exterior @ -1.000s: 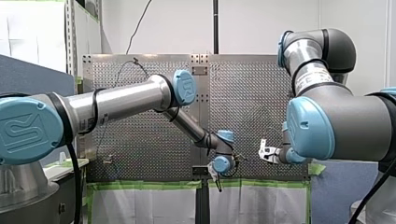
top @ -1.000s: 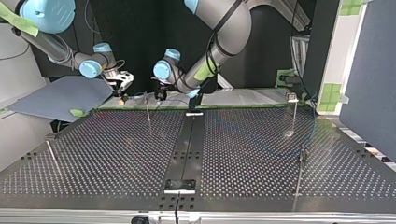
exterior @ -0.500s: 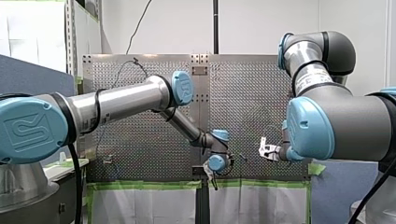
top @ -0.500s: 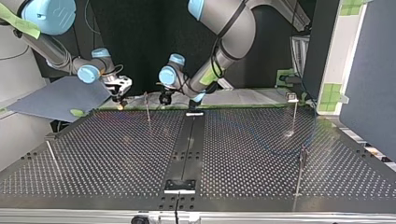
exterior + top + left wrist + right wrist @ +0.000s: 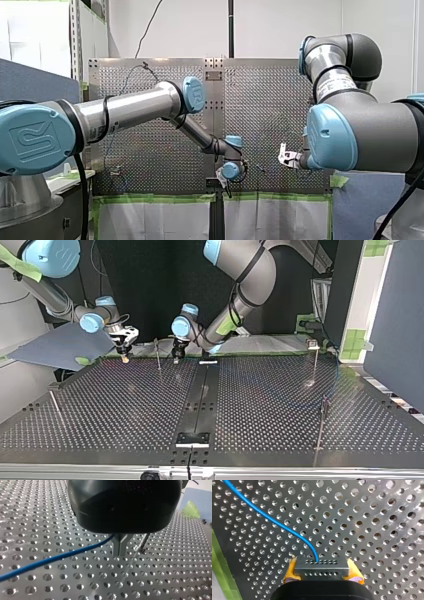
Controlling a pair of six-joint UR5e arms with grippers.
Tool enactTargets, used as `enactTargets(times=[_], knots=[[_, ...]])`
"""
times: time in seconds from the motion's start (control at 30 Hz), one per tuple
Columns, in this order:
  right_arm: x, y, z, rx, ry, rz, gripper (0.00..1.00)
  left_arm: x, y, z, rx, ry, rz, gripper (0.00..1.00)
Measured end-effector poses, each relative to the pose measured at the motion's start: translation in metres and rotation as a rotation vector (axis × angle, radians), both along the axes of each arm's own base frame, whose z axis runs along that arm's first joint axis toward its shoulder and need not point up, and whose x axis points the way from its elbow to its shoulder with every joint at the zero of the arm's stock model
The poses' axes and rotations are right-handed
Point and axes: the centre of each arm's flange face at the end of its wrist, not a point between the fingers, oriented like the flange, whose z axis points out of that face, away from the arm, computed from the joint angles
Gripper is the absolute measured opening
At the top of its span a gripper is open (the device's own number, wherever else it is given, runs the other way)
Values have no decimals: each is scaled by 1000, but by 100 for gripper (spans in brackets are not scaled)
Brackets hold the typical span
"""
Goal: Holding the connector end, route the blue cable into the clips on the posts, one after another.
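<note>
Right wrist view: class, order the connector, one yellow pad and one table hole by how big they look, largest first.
1. connector, though it is also closest to the camera
2. yellow pad, only partly showing beside the connector
3. table hole, clearly the smallest

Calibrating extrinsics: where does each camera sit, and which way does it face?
Front: behind and above the arms, looking over the table; my left arm at left, my right arm at right.
Top: across the table, facing the arms; sides crossed.
Left wrist: looks along left gripper, shut on blue cable.
Right wrist: looks along right gripper, clamping connector.
Shared: both wrist views show the blue cable.
</note>
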Motion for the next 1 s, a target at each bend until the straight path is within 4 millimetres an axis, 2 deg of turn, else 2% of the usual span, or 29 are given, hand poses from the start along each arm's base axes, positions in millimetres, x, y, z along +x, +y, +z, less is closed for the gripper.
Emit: enactTargets(times=[0.27, 0.43, 0.63, 0.93, 0.97, 1.0], knots=[[0, -8, 2, -10, -5, -1, 0, 5, 4, 1, -3, -3, 8, 0], [0, -13, -7, 3, -2, 4, 0, 16, 15, 1, 0, -6, 26, 0], [1, -18, -5, 2, -1, 7, 0, 27, 27, 1, 13, -9, 38, 0], [1, -20, -4, 1, -1, 11, 0, 18, 20, -2, 59, 4, -21, 0], [1, -20, -4, 2, 0, 12, 0, 17, 18, -2, 64, 4, -31, 14], [1, -20, -4, 2, 0, 12, 0, 15, 15, -2, 69, 4, -44, 14]])
